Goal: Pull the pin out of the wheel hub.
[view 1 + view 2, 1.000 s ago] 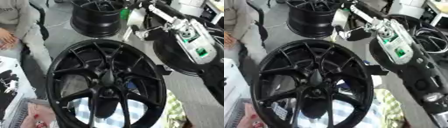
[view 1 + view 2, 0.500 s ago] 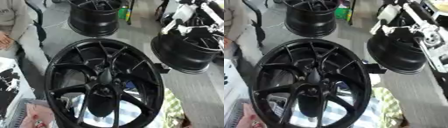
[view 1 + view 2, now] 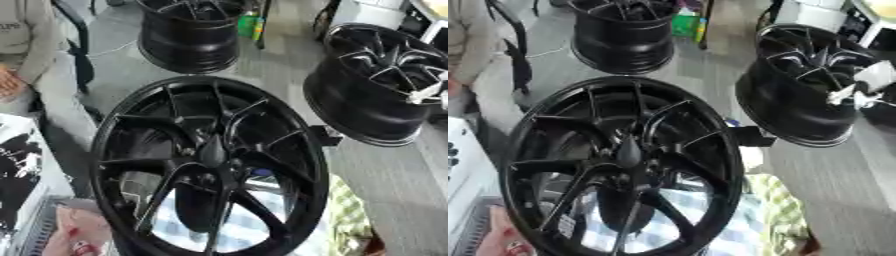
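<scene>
**right hand drawing away: wheel hub turning, no hand on it**

nearest, at the left: a white box [image 3: 24, 165] with black print, and something pink and red beside it at the bottom edge. centre near: the large black wheel hub [image 3: 210, 165], lying flat on a blue-and-white checked cloth [image 3: 262, 231], spokes up. at the hub's centre, a dark tapered shape [image 3: 627, 150] standing upright, possibly the pin; cannot tell for sure. nothing touching it.

judged as the right hand's withdrawal, with the wheel still turning. next move calls for taking that hand on out of view, leaving the tapered piece in place.

just right of the hub: a small black block [image 3: 325, 136]. further right: a second black wheel [image 3: 376, 85], close enough to crowd an arm coming in from that side. over it, at the right edge, pale parts, likely the right hand [image 3: 857, 86]; fingers wide or curled, cannot tell. left hand in no view.

far centre: a third black wheel [image 3: 188, 30] and a green bottle [image 3: 249, 25].
</scene>
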`<control>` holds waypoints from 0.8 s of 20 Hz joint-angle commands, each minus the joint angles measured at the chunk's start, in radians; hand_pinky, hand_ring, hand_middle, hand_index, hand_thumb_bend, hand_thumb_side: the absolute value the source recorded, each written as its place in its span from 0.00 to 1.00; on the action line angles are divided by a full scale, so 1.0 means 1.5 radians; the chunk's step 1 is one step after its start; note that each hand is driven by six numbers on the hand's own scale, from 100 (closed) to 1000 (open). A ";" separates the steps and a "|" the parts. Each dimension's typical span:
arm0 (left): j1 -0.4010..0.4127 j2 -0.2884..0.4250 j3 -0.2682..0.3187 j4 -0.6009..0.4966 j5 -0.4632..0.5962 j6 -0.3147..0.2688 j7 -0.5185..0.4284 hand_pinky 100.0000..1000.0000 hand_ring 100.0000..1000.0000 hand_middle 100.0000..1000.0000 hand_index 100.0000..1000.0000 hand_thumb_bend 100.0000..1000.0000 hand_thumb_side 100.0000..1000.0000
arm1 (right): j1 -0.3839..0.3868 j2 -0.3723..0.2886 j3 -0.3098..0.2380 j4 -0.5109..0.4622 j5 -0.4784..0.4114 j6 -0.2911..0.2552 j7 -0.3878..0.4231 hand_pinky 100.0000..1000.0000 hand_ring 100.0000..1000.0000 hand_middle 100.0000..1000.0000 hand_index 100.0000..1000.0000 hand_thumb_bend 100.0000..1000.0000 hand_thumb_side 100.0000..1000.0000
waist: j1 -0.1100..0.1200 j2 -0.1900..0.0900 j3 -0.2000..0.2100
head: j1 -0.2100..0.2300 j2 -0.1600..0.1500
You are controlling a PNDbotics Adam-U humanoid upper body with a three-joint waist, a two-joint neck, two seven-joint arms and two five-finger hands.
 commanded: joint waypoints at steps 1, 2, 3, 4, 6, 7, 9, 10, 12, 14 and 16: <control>-0.003 0.008 0.006 -0.006 0.001 -0.001 0.003 0.69 0.67 0.59 0.76 0.03 0.30 | -0.004 -0.033 -0.020 0.074 0.001 0.010 -0.044 0.19 0.27 0.41 0.69 0.00 0.03 | 0.005 -0.008 0.000 | 0.003 0.000; -0.003 0.007 0.006 -0.006 0.001 -0.001 0.003 0.69 0.67 0.59 0.76 0.03 0.30 | -0.005 -0.033 -0.020 0.088 0.006 0.009 -0.051 0.19 0.27 0.41 0.69 0.00 0.03 | 0.005 -0.008 0.000 | 0.003 0.000; -0.003 0.007 0.006 -0.005 0.001 -0.001 0.003 0.69 0.67 0.59 0.76 0.03 0.30 | -0.006 -0.032 -0.020 0.096 0.008 0.007 -0.056 0.19 0.27 0.41 0.69 0.00 0.03 | 0.005 -0.008 0.001 | 0.004 0.000; -0.003 0.007 0.006 -0.005 0.001 -0.001 0.003 0.69 0.67 0.59 0.76 0.03 0.30 | -0.006 -0.032 -0.019 0.101 0.010 0.006 -0.058 0.19 0.27 0.41 0.69 0.00 0.03 | 0.005 -0.008 0.001 | 0.004 0.000; -0.002 0.006 0.012 -0.007 0.001 -0.002 0.007 0.69 0.67 0.59 0.76 0.03 0.30 | 0.006 -0.025 -0.032 0.118 0.003 0.012 -0.068 0.50 0.56 0.73 0.93 0.00 0.00 | 0.006 -0.002 -0.006 | 0.015 -0.005; -0.002 0.005 0.013 -0.007 0.000 -0.002 0.009 0.69 0.67 0.59 0.76 0.03 0.30 | 0.020 -0.022 -0.047 0.133 -0.002 0.020 -0.077 0.66 0.73 0.85 0.98 0.00 0.15 | 0.006 0.000 -0.005 | 0.016 -0.005; -0.003 0.004 0.012 -0.008 -0.001 -0.001 0.009 0.69 0.67 0.59 0.76 0.03 0.30 | 0.051 -0.014 -0.080 0.167 -0.015 0.041 -0.099 0.77 0.84 0.94 1.00 0.00 0.31 | 0.006 0.001 0.001 | 0.015 -0.005; -0.004 0.004 0.011 -0.008 -0.001 -0.001 0.008 0.69 0.67 0.59 0.76 0.03 0.30 | 0.057 -0.010 -0.094 0.186 -0.018 0.053 -0.110 0.78 0.85 0.95 1.00 0.00 0.32 | 0.006 0.002 0.004 | 0.014 -0.005; -0.004 0.003 0.011 -0.008 -0.002 0.000 0.007 0.69 0.67 0.59 0.76 0.03 0.30 | 0.057 -0.002 -0.109 0.224 -0.022 0.076 -0.134 0.80 0.87 0.97 1.00 0.00 0.38 | 0.005 0.002 0.006 | 0.014 -0.003; -0.003 0.003 0.011 -0.007 -0.003 0.000 0.008 0.69 0.67 0.59 0.76 0.03 0.30 | 0.048 0.003 -0.110 0.266 -0.024 0.101 -0.159 0.80 0.88 0.98 1.00 0.00 0.41 | 0.004 0.001 0.007 | 0.014 -0.001; -0.004 0.002 0.010 -0.006 -0.003 0.000 0.007 0.69 0.67 0.59 0.76 0.03 0.30 | 0.035 0.006 -0.098 0.308 -0.024 0.128 -0.185 0.80 0.88 0.99 1.00 0.00 0.41 | 0.003 0.001 0.008 | 0.014 0.001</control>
